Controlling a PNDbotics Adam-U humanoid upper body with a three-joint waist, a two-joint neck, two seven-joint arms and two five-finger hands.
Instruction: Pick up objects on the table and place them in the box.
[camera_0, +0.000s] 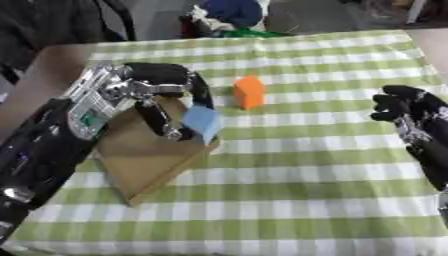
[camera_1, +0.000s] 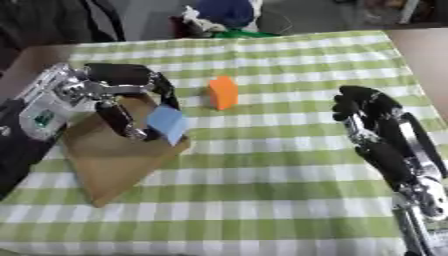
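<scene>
Left hand up over the cardboard box, fingers and thumb curled round a light blue block — pinched at the box's right-hand rim, hanging just over the edge. Inward, to the hand's own left and down, lies the open tray; a short drop, by the look of it, nothing in between. Orange block upright on the green checked tablecloth, just beyond and to the right of the blue one, apart from it — nearer the left hand than the right. Right hand off at the right side, well clear, fingers curled and holding nothing. Clutter past the far table edge, out of play.
</scene>
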